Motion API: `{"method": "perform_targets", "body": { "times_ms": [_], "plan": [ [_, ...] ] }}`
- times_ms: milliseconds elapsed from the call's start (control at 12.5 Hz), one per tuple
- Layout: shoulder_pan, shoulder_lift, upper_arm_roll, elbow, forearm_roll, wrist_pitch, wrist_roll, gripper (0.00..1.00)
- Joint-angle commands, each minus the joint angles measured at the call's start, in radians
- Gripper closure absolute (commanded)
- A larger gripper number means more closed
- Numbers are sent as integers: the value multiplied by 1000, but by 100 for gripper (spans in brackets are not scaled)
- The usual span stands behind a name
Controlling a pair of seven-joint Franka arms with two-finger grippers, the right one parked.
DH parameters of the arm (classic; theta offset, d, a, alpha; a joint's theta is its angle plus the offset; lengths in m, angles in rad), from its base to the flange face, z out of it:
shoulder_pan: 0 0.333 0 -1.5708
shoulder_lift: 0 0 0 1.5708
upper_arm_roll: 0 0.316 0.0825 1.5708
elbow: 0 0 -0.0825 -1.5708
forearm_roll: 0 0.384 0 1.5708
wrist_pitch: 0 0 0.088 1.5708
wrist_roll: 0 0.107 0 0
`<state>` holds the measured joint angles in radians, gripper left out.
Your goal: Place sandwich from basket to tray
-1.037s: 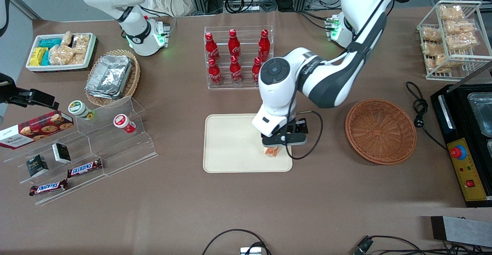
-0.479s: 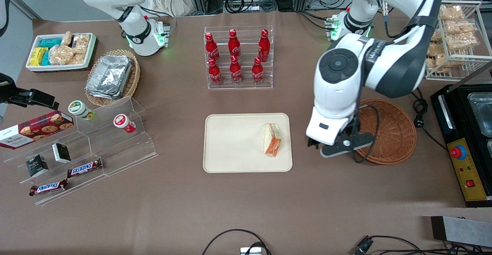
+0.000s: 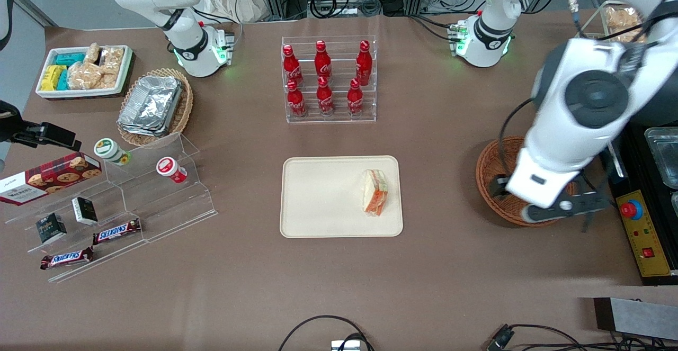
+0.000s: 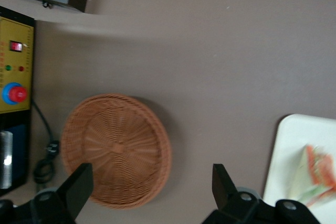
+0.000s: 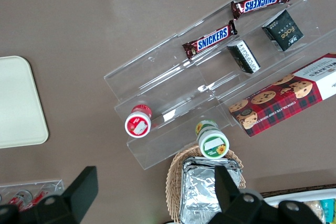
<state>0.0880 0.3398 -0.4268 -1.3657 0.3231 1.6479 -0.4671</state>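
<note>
A: So, from the front, where does everything sit?

B: The sandwich (image 3: 375, 191) lies flat on the tray (image 3: 318, 197), close to the tray's edge on the working arm's end. The gripper (image 3: 551, 210) hangs above the basket (image 3: 490, 173), well apart from the sandwich and holding nothing. The placing looks done, so the sensible step is simply to keep the arm high and away.

A: And through the wrist camera?

B: The fingers (image 4: 79, 188) are spread wide, with the basket (image 4: 116, 150) between them and far below, empty. Out past one finger, the tray's rounded corner (image 4: 286, 145) shows with the sandwich (image 4: 312, 177) on it.

A: Any edges to mind?

B: A yellow control box (image 4: 16, 72) with a red button sits near the basket, and a black cable (image 4: 44, 153) coils just beside the rim. I'd judge that the tight side. Bare brown table (image 4: 226, 61) lies between basket and tray, which gives open room.
</note>
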Motion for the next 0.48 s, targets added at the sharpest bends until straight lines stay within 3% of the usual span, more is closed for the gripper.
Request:
{"method": "perform_targets", "body": {
  "times_ms": [0,160,399],
  "plan": [
    [55,-137,70,-134,-84,10,155,0],
    [24,-189,193,-170,-146,12,293,0],
    [24,-266,272,-226,-177,13,435,0]
  ]
}}
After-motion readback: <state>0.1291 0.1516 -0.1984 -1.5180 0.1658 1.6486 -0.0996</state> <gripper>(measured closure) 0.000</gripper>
